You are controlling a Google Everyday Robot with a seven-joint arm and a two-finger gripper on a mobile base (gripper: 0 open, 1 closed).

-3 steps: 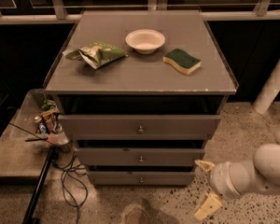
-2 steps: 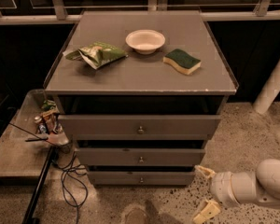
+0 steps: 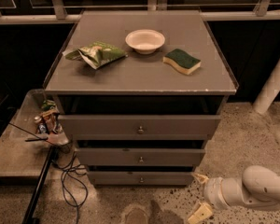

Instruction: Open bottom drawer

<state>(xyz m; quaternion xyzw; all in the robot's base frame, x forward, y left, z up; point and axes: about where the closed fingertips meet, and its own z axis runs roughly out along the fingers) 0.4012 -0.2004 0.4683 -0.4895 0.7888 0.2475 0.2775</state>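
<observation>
The grey cabinet has three drawers. The bottom drawer [image 3: 141, 178] is the lowest and slimmest front, with a small round metal knob [image 3: 141, 179], and it looks closed. My gripper [image 3: 199, 195] is low at the right, near the floor, just right of the bottom drawer's right end and not touching it. Its two cream fingertips stand apart, one [image 3: 199, 177] above and one [image 3: 200, 213] below, with nothing between them. The white arm [image 3: 252, 190] comes in from the right edge.
The middle drawer [image 3: 141, 157] and top drawer [image 3: 140, 125] sit above. On the cabinet top lie a green chip bag [image 3: 97, 54], a white bowl [image 3: 145, 40] and a green-yellow sponge [image 3: 182, 61]. A low tray with clutter [image 3: 49, 125] and cables [image 3: 70, 181] stand at the left. A white post [image 3: 273, 85] is at the right.
The arm and gripper have dropped lower and moved slightly left, towards the floor beside the bottom drawer. The drawers and the things on top have not moved.
</observation>
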